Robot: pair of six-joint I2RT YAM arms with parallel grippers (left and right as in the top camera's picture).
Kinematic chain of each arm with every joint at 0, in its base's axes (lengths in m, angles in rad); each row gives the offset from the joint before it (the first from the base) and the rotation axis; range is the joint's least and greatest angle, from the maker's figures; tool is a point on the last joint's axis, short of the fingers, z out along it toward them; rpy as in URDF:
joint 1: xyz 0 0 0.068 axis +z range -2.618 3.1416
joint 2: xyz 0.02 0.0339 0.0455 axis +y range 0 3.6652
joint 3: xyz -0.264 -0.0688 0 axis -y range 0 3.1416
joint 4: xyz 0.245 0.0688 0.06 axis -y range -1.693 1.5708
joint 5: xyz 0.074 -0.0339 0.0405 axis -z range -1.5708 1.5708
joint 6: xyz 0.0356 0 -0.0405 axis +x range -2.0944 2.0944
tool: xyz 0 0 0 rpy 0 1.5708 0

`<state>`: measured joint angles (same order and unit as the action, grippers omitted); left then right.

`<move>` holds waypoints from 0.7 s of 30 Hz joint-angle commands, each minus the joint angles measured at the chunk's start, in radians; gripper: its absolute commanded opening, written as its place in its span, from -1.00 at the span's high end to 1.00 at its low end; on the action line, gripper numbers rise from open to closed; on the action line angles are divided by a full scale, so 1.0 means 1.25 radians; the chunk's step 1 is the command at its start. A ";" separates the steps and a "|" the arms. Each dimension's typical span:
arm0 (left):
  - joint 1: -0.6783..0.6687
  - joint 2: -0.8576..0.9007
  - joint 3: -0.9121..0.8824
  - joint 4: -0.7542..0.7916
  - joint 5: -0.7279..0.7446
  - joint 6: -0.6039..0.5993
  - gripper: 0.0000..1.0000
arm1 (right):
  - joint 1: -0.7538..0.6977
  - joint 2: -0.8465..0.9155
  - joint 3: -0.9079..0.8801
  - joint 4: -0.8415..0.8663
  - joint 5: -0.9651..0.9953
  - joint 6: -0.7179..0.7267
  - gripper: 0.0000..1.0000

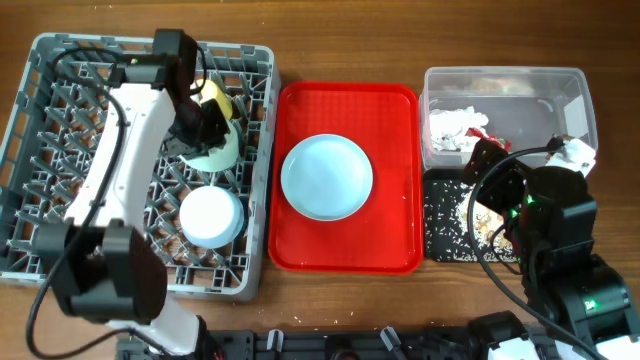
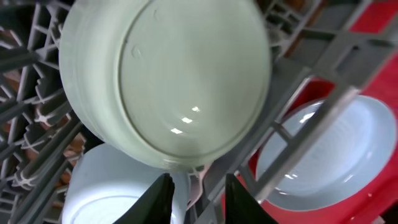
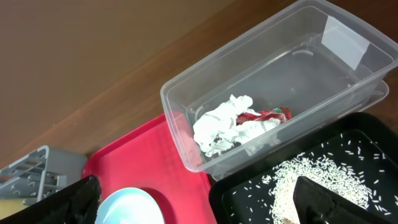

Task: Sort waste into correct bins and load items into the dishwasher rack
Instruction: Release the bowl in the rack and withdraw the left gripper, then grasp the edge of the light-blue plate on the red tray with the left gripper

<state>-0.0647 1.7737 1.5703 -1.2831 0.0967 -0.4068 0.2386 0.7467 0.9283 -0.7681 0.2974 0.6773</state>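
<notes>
Bowl (image 2: 168, 81) stands tilted among pegs of the rack (image 1: 150, 42), upper left overhead, left claw (image 2: 199, 200) letting go of its rim. Leave it between pegs and move the claw away. Right claw (image 3: 202, 202) hangs spread wide above the black tray (image 3: 242, 199).

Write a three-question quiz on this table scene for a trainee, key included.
1. True or false: the round light blue plate lies on the flat red plastic tray.
2. Which hand, if either, is closed on the rim of the pale green bowl in the grey pegged plastic rack?
3. The crumpled white paper napkin lies in: A) the rack; B) the clear rectangular plastic tub; C) the red tray.
Key: 1 true; 2 neither hand; 3 B.
</notes>
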 commanded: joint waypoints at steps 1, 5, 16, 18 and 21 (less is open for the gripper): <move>-0.005 -0.099 0.000 0.022 0.014 -0.014 0.34 | -0.002 -0.004 0.010 0.003 0.013 0.005 -0.99; -0.005 -0.119 -0.002 0.034 -0.055 -0.052 -0.02 | -0.002 -0.003 0.010 0.003 0.013 0.005 -0.99; -0.004 -0.052 -0.154 0.010 -0.122 -0.081 0.31 | -0.002 -0.003 0.010 0.003 0.013 0.005 -1.00; -0.003 -0.067 -0.134 0.007 -0.111 -0.076 0.32 | -0.002 -0.004 0.010 0.003 0.013 0.005 -1.00; -0.011 -0.114 -0.052 0.009 -0.019 -0.075 0.25 | -0.002 -0.003 0.010 0.003 0.013 0.005 -0.99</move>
<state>-0.0662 1.7035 1.4044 -1.2789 -0.0170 -0.4957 0.2386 0.7467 0.9283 -0.7681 0.2974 0.6773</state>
